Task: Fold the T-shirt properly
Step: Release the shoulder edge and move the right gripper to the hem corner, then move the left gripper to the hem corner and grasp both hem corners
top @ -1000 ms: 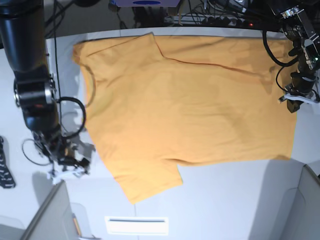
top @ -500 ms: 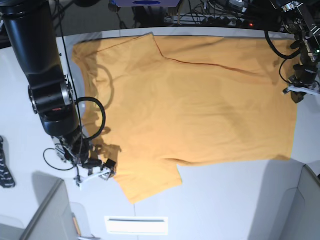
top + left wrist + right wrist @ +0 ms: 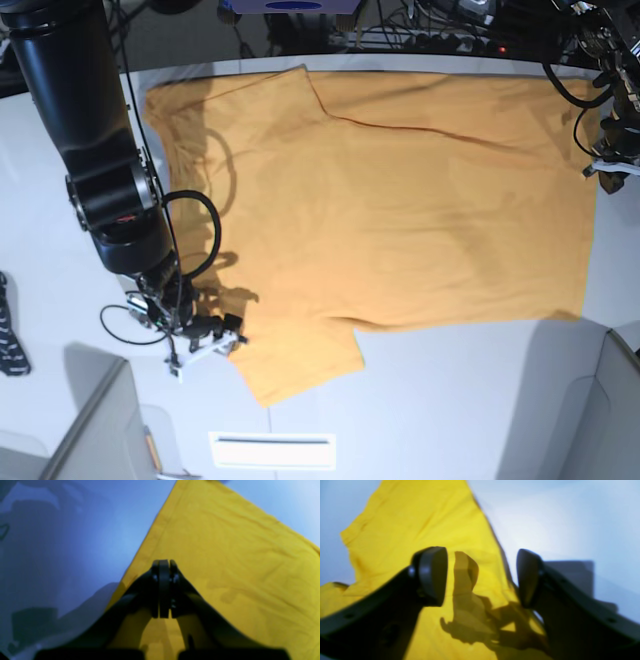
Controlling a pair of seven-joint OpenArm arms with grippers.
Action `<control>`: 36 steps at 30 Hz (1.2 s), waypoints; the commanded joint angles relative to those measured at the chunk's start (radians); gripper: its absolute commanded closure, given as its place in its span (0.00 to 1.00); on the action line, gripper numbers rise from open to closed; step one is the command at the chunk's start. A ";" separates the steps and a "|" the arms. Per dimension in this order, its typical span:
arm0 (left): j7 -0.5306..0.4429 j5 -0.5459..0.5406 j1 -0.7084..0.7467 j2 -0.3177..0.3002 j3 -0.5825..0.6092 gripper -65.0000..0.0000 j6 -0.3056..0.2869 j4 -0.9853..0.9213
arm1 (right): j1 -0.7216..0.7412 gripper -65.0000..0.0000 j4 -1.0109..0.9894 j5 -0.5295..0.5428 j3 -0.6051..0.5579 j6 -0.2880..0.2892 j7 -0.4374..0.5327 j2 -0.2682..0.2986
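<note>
T-shirt of plain orange-yellow cloth (image 3: 370,210) spread flat on the white table (image 3: 470,400), sleeves at the left — folding not yet begun.

To start well, the right gripper (image 3: 481,577), its black fingers (image 3: 432,575) spread wide over the near sleeve's edge, should settle so one finger slides under the hem before closing, catching one layer only. The left gripper (image 3: 163,588) hovers at the far-right hem with fingers pressed together on nothing; it would need to open first. The cloth lies mostly smooth, with a long diagonal crease across the far half and faint wrinkles by the hem.
</note>
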 commanded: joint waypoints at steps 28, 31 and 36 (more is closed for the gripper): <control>-0.316 -0.009 -0.978 -0.414 0.880 0.00 -0.076 -1.278 | 0.035 1.00 0.012 0.004 0.000 0.005 0.048 -0.009; -0.414 -0.010 -1.063 -0.405 1.041 0.00 -0.113 -1.443 | 0.035 1.00 0.012 0.004 0.000 0.005 0.048 -0.009; -0.472 -0.013 -1.078 -0.360 1.093 0.00 -0.116 -1.486 | 0.035 1.00 0.012 0.004 0.000 0.005 0.048 -0.006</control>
